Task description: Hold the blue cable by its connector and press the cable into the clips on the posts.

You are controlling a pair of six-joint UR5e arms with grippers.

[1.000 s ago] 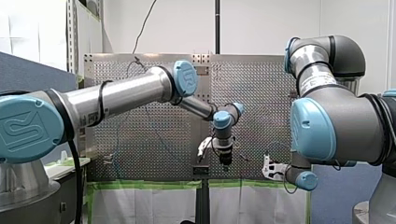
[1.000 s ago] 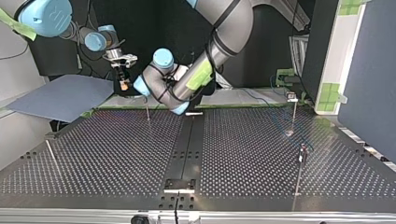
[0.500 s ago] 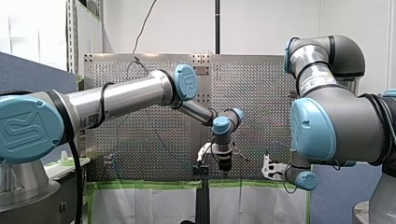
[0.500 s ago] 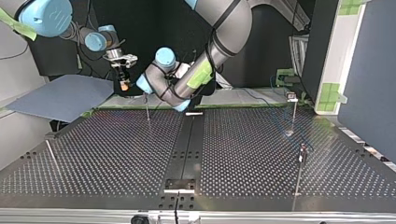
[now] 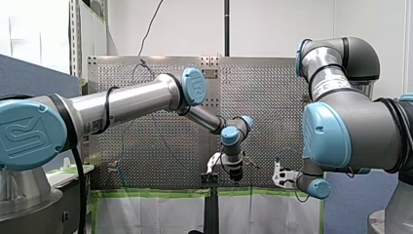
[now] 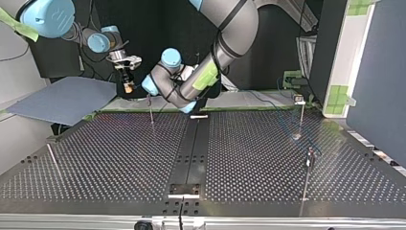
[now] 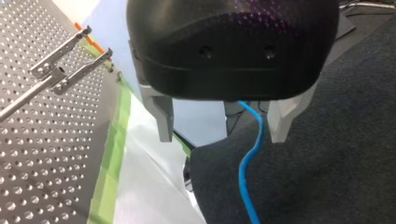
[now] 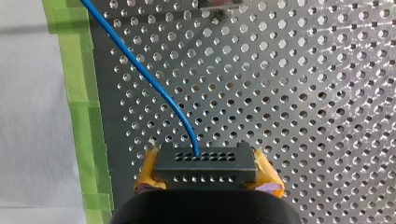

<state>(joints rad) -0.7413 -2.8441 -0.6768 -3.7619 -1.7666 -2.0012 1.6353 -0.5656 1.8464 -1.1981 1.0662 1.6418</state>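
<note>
My right gripper (image 8: 206, 173) is shut on the black connector (image 8: 205, 166), its yellow pads on both sides. The blue cable (image 8: 154, 84) leaves the connector and curves away over the perforated plate. In the left wrist view my left gripper (image 7: 222, 126) is open, its metal fingers (image 7: 163, 116) wide apart. The blue cable (image 7: 247, 163) hangs down between them, touching neither. A two-pronged clip on a thin post (image 7: 70, 58) stands off to one side of that gripper. In the front view my left gripper (image 5: 234, 176) points down at the table's near edge, beside my right gripper (image 5: 280, 178).
Thin posts stand on the perforated table (image 6: 119, 158): one near the arms (image 6: 151, 109), two at the top view's right (image 6: 301, 112) (image 6: 309, 165), one leaning at its left (image 6: 52, 160). Green tape (image 8: 84, 116) and white sheeting edge the table. A blue-grey board (image 6: 62, 98) lies beyond it.
My left arm's wrist and gripper have sunk lower toward the table's edge in the front view and shifted slightly right in the top view. My right arm has stayed still.
</note>
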